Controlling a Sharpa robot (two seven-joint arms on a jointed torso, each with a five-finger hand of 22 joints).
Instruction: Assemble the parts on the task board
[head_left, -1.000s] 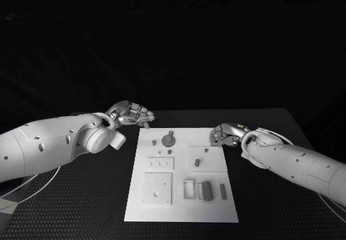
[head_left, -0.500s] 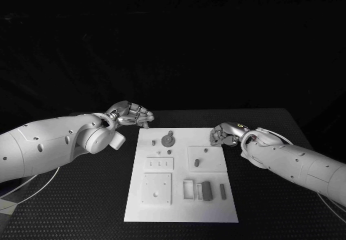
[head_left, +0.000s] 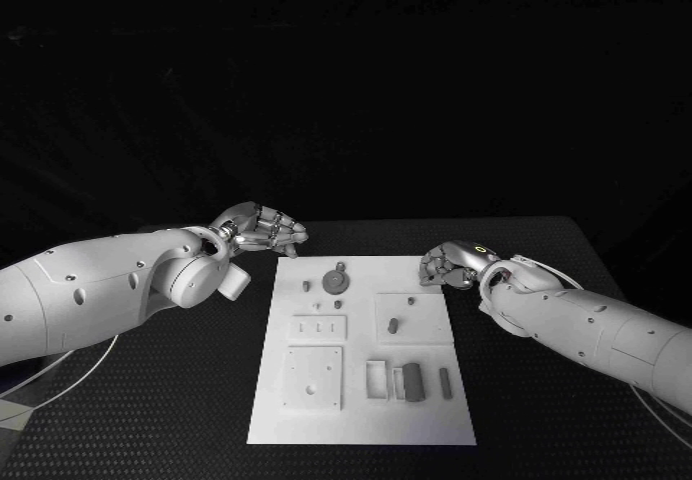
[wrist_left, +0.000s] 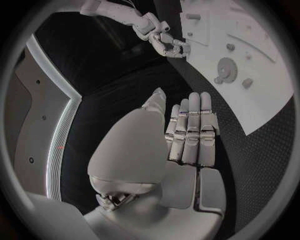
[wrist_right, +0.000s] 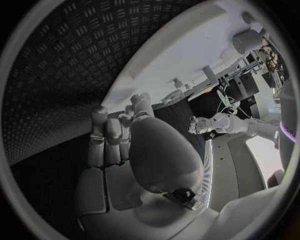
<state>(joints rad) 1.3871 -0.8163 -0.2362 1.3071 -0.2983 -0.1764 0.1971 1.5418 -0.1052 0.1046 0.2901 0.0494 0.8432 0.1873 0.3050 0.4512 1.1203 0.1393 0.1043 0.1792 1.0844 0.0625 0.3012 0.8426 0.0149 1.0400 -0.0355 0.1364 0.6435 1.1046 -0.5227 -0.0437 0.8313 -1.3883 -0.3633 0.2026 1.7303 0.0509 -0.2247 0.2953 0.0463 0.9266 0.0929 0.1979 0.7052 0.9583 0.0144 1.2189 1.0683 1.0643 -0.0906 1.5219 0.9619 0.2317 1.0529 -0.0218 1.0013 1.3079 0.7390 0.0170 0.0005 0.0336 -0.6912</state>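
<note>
Two hands, the left hand (head_left: 264, 229) at ten o'clock and the right hand (head_left: 450, 267) at two o'clock of the task board (head_left: 364, 420), both have fingers curled together, holding nothing.

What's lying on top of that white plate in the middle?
On the task board lie small grey parts: a round disc near its far end, a small peg mid-board, and cylinders nearer the robot. What's underneath them is hidden.
</note>
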